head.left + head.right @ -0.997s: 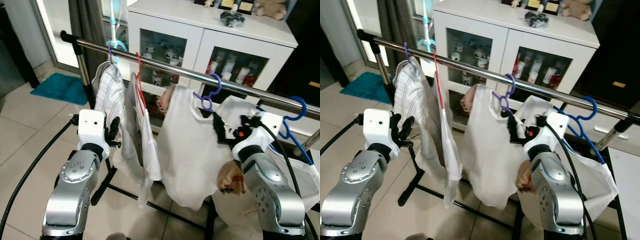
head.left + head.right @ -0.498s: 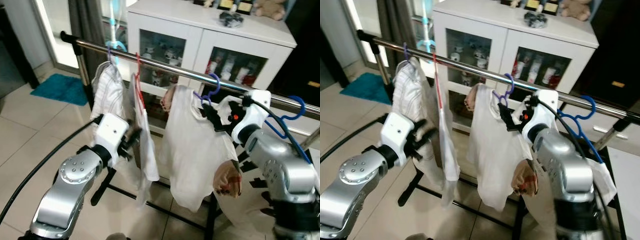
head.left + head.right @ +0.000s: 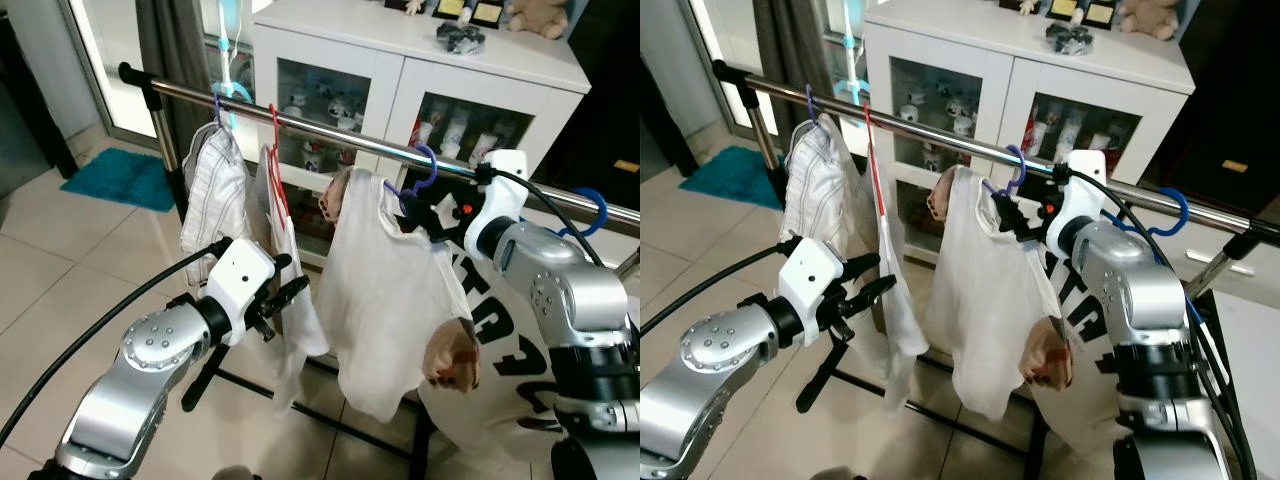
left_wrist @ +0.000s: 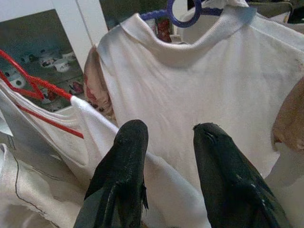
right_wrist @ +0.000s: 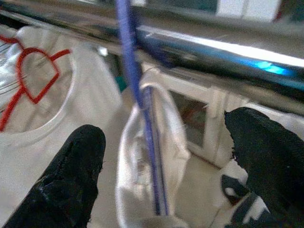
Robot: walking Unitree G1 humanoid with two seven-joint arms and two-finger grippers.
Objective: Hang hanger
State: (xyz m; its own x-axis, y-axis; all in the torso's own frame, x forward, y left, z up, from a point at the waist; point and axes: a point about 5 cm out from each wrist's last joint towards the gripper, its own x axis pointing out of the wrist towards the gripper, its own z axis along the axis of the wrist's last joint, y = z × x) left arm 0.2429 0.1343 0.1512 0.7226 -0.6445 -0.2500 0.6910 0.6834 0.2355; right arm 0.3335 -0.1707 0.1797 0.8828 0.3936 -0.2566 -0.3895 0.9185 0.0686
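A purple hanger (image 3: pixel 427 168) carrying a white T-shirt (image 3: pixel 385 290) hooks over the chrome rail (image 3: pixel 330 133). My right gripper (image 3: pixel 416 214) is open just under the rail, at the shirt's collar. In the right wrist view the hanger's purple stem (image 5: pixel 134 90) runs between the two spread fingers (image 5: pixel 71 175) without touching them. My left gripper (image 3: pixel 291 279) is open lower down, beside the white garment on the red hanger (image 3: pixel 277 150). Its fingers (image 4: pixel 126 156) point at the T-shirt's front (image 4: pixel 213 80).
A striped shirt (image 3: pixel 215 185) hangs at the rail's left end. A blue hanger (image 3: pixel 592 205) with a black-lettered white shirt (image 3: pixel 500 360) hangs at the right. A white glass-door cabinet (image 3: pixel 420 60) stands behind the rack. Tiled floor (image 3: pixel 60 260) with a teal mat (image 3: pixel 120 175) lies left.
My right gripper has moved closer to the purple hanger's neck under the rail. My left arm has swung right, toward the hanging garments.
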